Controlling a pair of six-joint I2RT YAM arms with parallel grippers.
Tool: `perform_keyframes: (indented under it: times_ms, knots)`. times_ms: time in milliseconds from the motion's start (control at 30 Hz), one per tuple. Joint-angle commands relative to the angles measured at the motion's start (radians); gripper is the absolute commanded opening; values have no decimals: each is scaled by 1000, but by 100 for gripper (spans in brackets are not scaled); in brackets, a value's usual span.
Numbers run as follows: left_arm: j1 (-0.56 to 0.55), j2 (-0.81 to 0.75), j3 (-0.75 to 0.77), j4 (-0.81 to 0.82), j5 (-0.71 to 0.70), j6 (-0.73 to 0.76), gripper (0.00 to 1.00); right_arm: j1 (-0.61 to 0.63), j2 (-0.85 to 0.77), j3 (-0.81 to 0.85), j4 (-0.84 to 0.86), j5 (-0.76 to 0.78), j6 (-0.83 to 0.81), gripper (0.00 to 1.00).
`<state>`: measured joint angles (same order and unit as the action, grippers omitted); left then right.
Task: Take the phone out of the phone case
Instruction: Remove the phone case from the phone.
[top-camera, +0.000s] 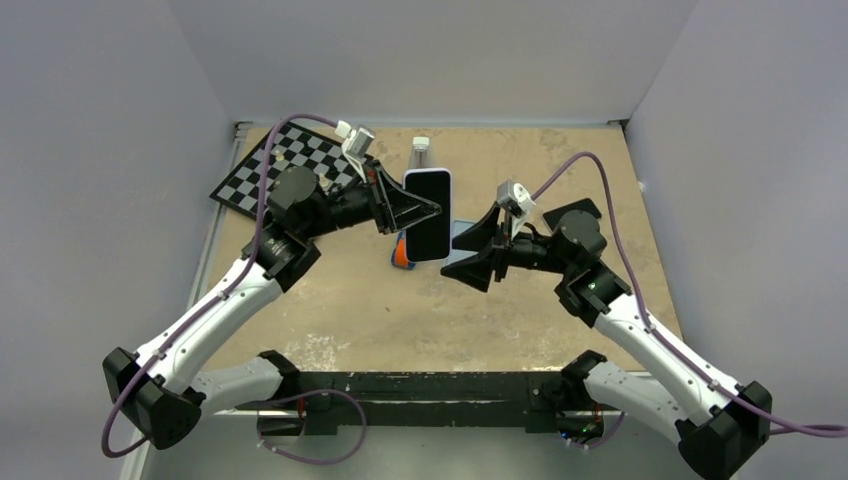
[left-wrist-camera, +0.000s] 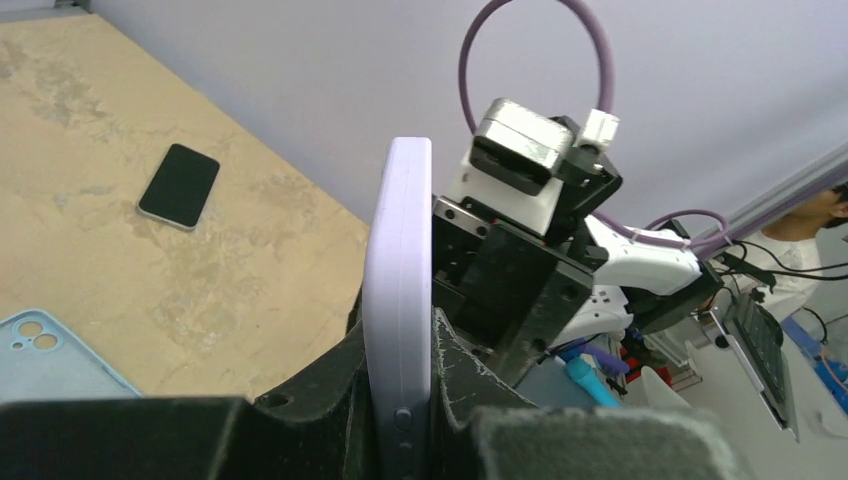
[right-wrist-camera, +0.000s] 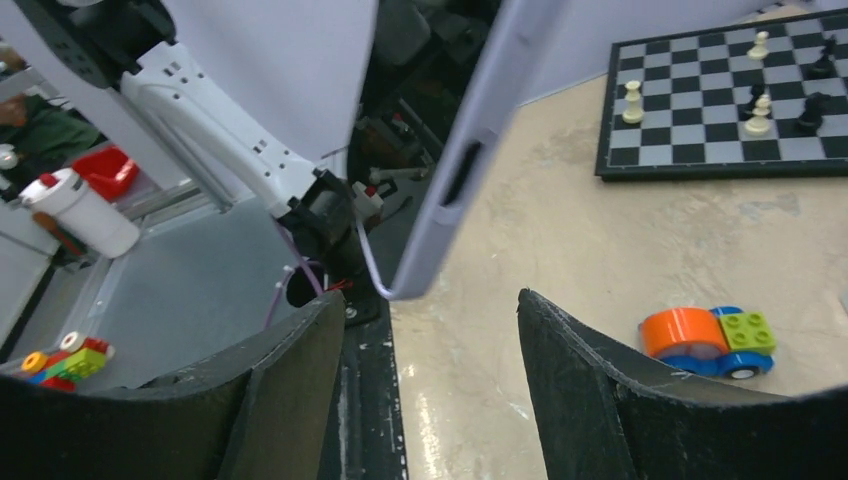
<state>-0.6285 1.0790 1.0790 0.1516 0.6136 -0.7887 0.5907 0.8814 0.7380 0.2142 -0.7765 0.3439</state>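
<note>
The right gripper (right-wrist-camera: 430, 305) shows as two dark fingers (right-wrist-camera: 600, 390) at the bottom of the frame, spread apart with nothing between them. Just above the gap hangs the lower corner of a lavender phone case (right-wrist-camera: 485, 100), seen edge-on and tilted, with a dark slot in its side. It touches neither finger. On the beige surface (right-wrist-camera: 560, 230) to the right sits a toy car (right-wrist-camera: 710, 340) with a rounded orange block and a green block. A chessboard (right-wrist-camera: 700, 110) with a few pieces lies farther back. A white robot arm (right-wrist-camera: 215, 120) crosses the upper left.
</note>
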Motion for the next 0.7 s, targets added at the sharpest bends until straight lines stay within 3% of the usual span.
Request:
perform_keyframes:
  times_ms: [0, 200, 367, 667]
  knots:
    - [5, 11, 48, 81, -43, 24, 0, 2, 35, 71, 100, -85, 85, 68]
    - [5, 9, 55, 82, -11, 20, 0, 3, 79, 98, 152, -100, 106, 56]
    - [5, 13, 64, 93, 26, 3, 0, 3, 118, 107, 167, -162, 49, 29]
    - [32, 81, 124, 85, 154, -103, 0, 2, 186, 114, 146, -234, -80, 22]
